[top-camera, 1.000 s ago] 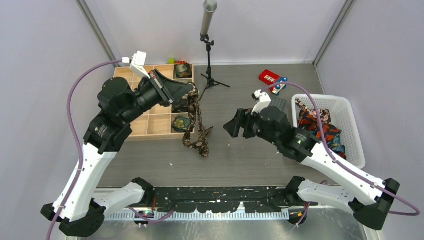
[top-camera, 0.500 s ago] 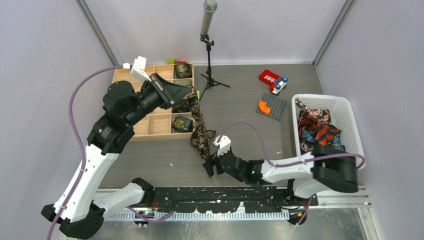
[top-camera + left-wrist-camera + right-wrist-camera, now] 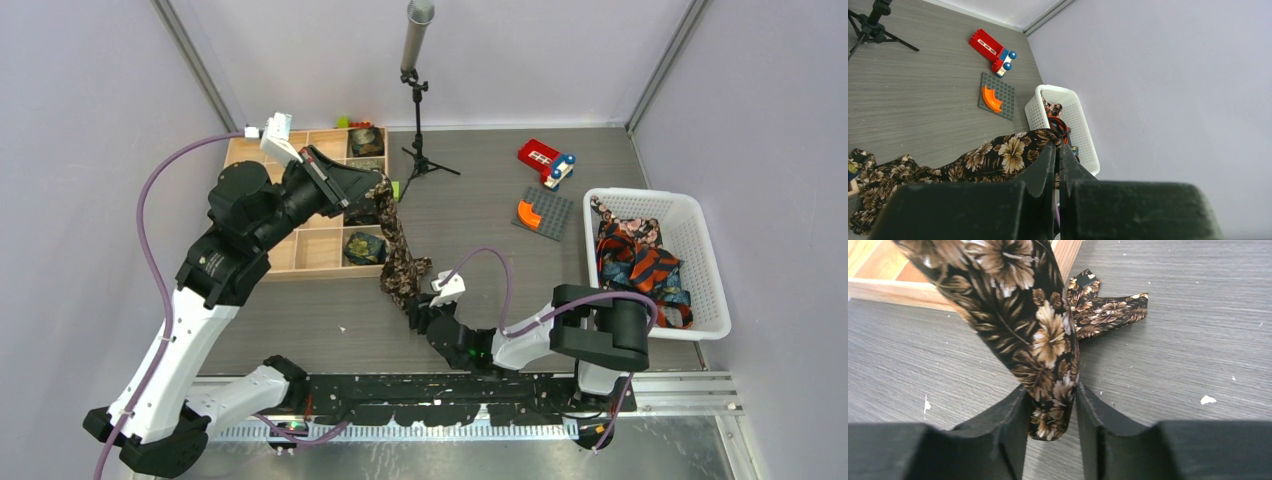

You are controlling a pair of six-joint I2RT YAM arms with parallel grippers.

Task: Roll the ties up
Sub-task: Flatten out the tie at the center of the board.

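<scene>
A dark brown floral tie [image 3: 400, 262] hangs from my left gripper [image 3: 378, 190], which is shut on its upper end above the wooden tray's right edge. In the left wrist view the tie [image 3: 998, 155] drapes away from the closed gripper [image 3: 1057, 147]. My right gripper [image 3: 418, 318] is low on the table at the tie's lower end. In the right wrist view the gripper [image 3: 1051, 387] has its jaws closing on both sides of the tie's folded bottom [image 3: 1048, 347]. A loose tail of the tie [image 3: 1108, 310] lies on the table behind.
A wooden compartment tray [image 3: 300, 250] at the left holds rolled ties [image 3: 362, 246]. A white basket [image 3: 706, 262] at the right holds more ties [image 3: 640, 262]. A microphone stand [image 3: 418, 100], a red toy [image 3: 540, 157] and a grey baseplate [image 3: 545, 212] stand at the back.
My right arm swung down from mid-table to the table surface and closed in on the tie's lower end. The left gripper lowered slightly, and the hanging tie bunched up.
</scene>
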